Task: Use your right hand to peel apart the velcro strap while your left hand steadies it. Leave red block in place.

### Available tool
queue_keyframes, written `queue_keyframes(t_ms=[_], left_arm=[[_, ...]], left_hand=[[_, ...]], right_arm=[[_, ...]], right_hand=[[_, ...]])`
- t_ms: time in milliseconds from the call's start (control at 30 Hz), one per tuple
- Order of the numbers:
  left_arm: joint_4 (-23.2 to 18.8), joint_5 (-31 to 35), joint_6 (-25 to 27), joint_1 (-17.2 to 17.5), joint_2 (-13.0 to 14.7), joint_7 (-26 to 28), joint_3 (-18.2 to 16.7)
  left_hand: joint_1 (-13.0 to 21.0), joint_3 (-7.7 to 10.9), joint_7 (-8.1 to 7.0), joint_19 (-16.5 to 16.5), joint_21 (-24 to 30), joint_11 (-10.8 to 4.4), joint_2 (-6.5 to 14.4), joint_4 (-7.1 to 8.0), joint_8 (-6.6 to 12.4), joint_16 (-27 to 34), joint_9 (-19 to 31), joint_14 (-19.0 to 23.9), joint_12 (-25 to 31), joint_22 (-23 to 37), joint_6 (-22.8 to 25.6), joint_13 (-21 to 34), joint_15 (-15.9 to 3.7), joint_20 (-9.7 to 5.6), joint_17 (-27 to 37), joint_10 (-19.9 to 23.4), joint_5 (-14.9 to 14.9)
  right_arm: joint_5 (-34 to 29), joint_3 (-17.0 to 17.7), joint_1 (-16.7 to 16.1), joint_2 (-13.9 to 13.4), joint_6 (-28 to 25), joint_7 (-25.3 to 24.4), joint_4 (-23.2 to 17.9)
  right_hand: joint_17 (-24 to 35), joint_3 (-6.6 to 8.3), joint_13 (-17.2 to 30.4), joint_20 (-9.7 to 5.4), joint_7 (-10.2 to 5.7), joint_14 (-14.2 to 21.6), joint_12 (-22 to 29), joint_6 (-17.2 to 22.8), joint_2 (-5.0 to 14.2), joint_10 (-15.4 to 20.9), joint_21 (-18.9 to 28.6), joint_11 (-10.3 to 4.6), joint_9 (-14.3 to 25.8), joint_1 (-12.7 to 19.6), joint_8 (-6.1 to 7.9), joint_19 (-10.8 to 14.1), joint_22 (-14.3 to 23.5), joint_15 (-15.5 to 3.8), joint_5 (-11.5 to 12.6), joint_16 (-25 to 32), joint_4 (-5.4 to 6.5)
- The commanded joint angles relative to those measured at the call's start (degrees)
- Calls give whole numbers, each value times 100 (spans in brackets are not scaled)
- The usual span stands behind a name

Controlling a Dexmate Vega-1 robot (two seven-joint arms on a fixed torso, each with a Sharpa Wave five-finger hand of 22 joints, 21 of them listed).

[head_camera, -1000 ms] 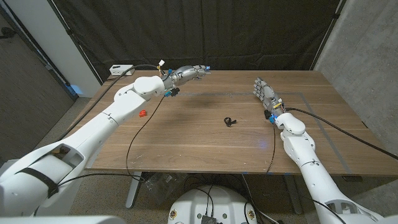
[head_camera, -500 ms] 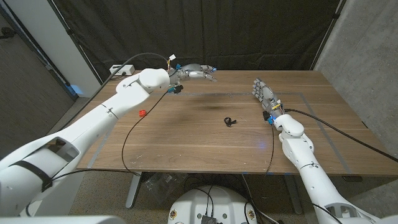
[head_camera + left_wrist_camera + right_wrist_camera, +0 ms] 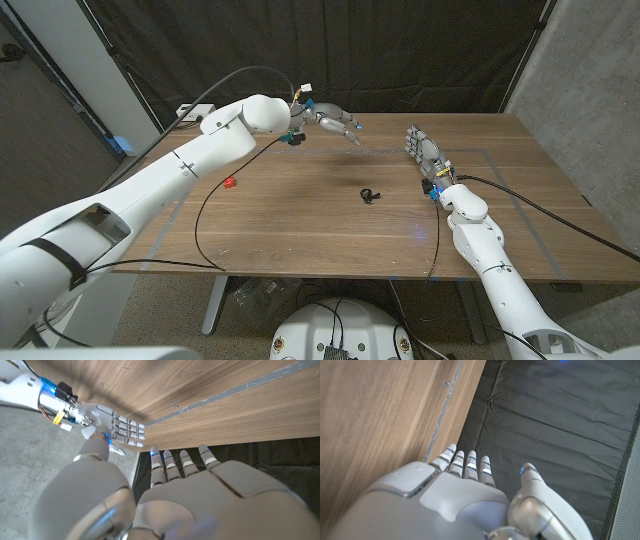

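From the head camera I see the small black looped velcro strap point(image 3: 370, 195) lying near the middle of the brown wooden bench point(image 3: 300, 230), touched by neither robot hand. The small red block point(image 3: 229, 182) sits well off at its nine o'clock, near the bench's left side. My left robot hand point(image 3: 335, 122) hangs above the far part of the bench, at about eleven o'clock from the strap, fingers stretched out and holding nothing. My right robot hand point(image 3: 424, 150) is at roughly two o'clock from the strap, fingers straight and apart, empty.

Through the left wrist camera, the left robot hand point(image 3: 200, 495) shows its palm, fingers extended with nothing between them; the right robot hand point(image 3: 112, 427) appears beyond, fingers spread over the wood.

Through the right wrist camera, the right robot hand point(image 3: 465, 495) has straight fingers, thumb apart, gripping nothing.
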Motion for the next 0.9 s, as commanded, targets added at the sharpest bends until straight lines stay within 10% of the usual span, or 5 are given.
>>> queue_keyframes(t_ms=[33,533,900], left_arm=[[-631,1569,673,-555,-227,-1055,730],[-644,4361,1120,-803,-963,-2627,1487],[-270,5215,502,-316,-1456,-2809,1105]], left_hand=[[20,-61,15,-113,-25,120,-2,12,17,45,38,-106,44,40,-25,74,52,-6,67,-76,30],[18,-180,-64,-133,-10,79,-38,47,93,106,93,-128,191,74,99,213,6,-150,186,-89,37],[29,-264,101,-64,42,-10,6,87,286,169,130,-50,379,95,541,334,-103,-225,290,19,31]], right_arm=[[29,-25,20,-15,85,17,52],[114,7,47,-13,303,85,237],[142,20,20,-40,376,122,247]], right_hand=[[23,-29,2,40,13,-2,16,55,-12,53,-5,17,8,-13,13,-39,30,86,-13,24,3],[23,-62,2,53,8,11,27,82,-34,88,-8,29,9,-65,15,-30,33,98,-12,29,31],[21,-79,2,61,8,31,33,110,-48,110,-12,39,9,-89,20,-26,34,129,-8,32,42]])
